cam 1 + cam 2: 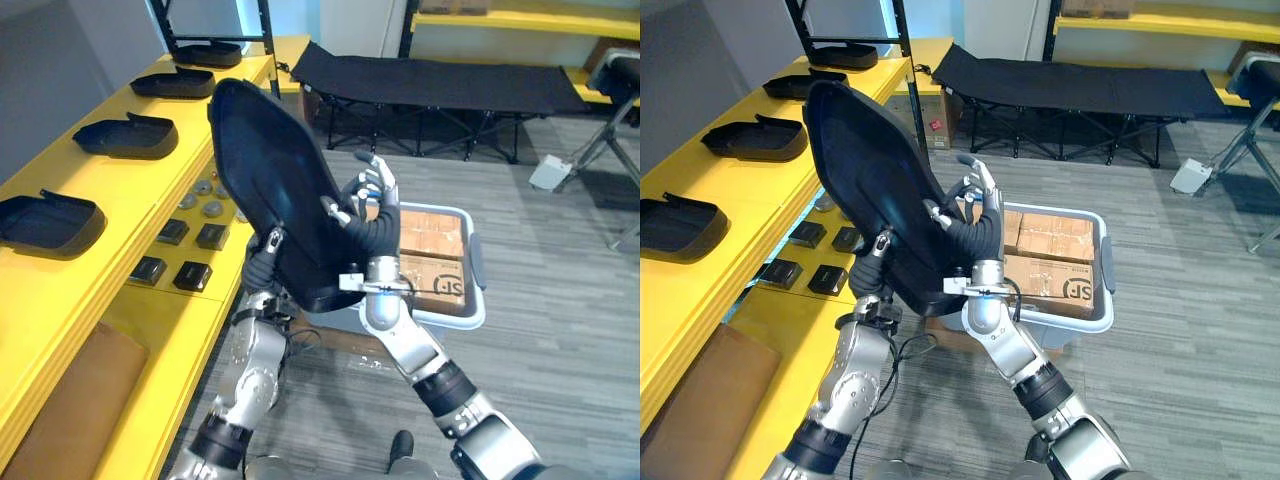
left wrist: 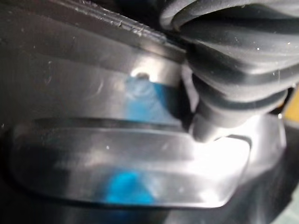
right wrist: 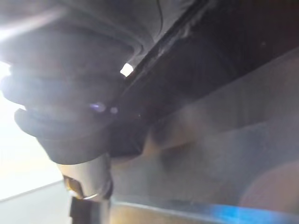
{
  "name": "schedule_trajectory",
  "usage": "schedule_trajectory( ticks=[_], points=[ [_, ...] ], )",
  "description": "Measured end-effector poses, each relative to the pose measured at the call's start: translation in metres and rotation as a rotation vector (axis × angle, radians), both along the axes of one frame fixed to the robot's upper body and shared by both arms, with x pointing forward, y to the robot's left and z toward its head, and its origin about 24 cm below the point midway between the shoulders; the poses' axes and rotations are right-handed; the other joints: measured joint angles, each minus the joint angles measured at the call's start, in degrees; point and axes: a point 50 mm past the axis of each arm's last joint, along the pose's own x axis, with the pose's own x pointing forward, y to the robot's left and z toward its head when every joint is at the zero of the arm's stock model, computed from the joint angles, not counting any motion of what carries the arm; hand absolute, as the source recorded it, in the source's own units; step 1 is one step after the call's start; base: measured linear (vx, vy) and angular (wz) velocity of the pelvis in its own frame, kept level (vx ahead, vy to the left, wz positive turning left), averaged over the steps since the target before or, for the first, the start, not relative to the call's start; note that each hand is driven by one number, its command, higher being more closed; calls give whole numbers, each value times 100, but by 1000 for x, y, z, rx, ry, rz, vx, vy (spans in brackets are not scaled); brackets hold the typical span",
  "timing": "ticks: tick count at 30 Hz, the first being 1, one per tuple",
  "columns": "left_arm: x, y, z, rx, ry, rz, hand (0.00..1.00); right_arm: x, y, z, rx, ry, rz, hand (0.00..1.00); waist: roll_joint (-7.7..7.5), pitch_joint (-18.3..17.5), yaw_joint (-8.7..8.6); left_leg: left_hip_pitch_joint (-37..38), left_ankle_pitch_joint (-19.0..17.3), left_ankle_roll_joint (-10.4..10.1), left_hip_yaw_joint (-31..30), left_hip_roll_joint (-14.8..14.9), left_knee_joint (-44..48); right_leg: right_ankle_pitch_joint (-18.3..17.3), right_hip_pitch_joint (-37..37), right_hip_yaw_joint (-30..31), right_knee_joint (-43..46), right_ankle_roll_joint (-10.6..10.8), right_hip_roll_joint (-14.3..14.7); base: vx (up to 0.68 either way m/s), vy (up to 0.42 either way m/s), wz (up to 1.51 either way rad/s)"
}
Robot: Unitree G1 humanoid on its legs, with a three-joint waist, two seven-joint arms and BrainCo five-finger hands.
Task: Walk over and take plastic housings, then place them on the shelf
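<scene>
I hold one large black plastic housing (image 1: 270,190) up in front of me, tilted on end, between both hands. My left hand (image 1: 262,262) grips its lower left edge, the thumb pressed on the near face and the fingers hidden behind. At the right edge my right hand (image 1: 362,218) has some fingers curled onto the rim and others sticking up. The left wrist view shows the glossy housing surface (image 2: 93,93) right against the hand cover (image 2: 233,56). Several more black housings (image 1: 128,135) lie in a row on the yellow shelf (image 1: 60,290) to my left.
Small black blocks (image 1: 190,275) and metal discs (image 1: 205,195) lie on the shelf's lower level, with a brown board (image 1: 70,410) nearer. A white tote (image 1: 478,270) of cardboard boxes stands behind the housing. A black folding cot (image 1: 440,80) spans the back.
</scene>
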Motion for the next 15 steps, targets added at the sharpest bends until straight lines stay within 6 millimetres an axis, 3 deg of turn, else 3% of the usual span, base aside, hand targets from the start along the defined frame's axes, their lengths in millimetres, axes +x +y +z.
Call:
schedule_trajectory(
  ticks=[5, 8, 9, 12, 15],
  points=[
    [-17, 51, 17, 255, -64, 378, 100, -13, -4, -14, 20, 102, 204, 0, -23, -71, 102, 1, 63, -11, -60, 4, -110, -2, 11, -85, 0, 50, 11, 20, 22, 9],
    [-33, 84, 20, 353, -51, 646, 100, -25, -39, -18, 104, 108, 205, 0, -57, -94, 168, 0, 64, -9, -67, -3, -132, 4, 11, -83, 0, 77, 9, 33, 46, 3],
    [-41, 94, 15, 394, -16, 732, 100, -30, -60, -17, 177, 93, 177, 0, -78, -124, 166, 2, 64, -9, -65, -7, -150, -6, 8, -79, 0, 96, 7, 34, 42, 1],
    [-63, 109, 2, 517, 79, 921, 100, -48, -111, -17, 335, 30, 100, 0, -131, -262, 139, 7, 59, -3, -18, -9, -200, -23, -38, -41, 0, 121, 7, 39, 40, -4],
    [-76, 121, 0, 631, 107, 1071, 100, -63, -140, -23, 395, 9, 42, 0, -130, -295, 2, 21, 40, 10, 52, -11, -197, -24, -77, 47, -1, 126, 10, 1, 33, -11]
  ],
)
